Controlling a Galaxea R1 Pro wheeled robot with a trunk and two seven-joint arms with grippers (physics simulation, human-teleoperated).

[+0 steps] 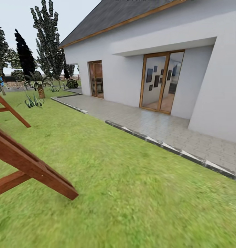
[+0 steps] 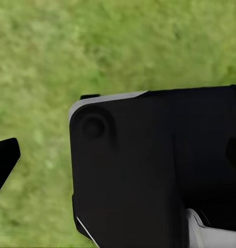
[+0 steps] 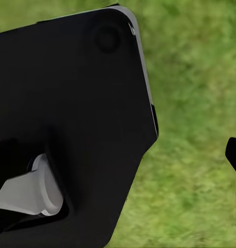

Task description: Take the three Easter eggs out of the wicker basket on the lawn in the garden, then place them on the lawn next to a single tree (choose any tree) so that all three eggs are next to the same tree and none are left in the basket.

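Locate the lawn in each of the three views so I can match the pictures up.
Head view: the lawn fills the lower half, running from the wooden beams at the left up to the grey paved stone area by the white house.
Left wrist view: grass lies behind the black robot body.
Right wrist view: grass lies beside the black body.
Shared landmark: the mottled green grass itself.

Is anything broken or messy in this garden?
Nothing looks broken or spilled. The lawn is tidy, the paved patio is neat, and the slanted wooden beams look like a frame's legs.
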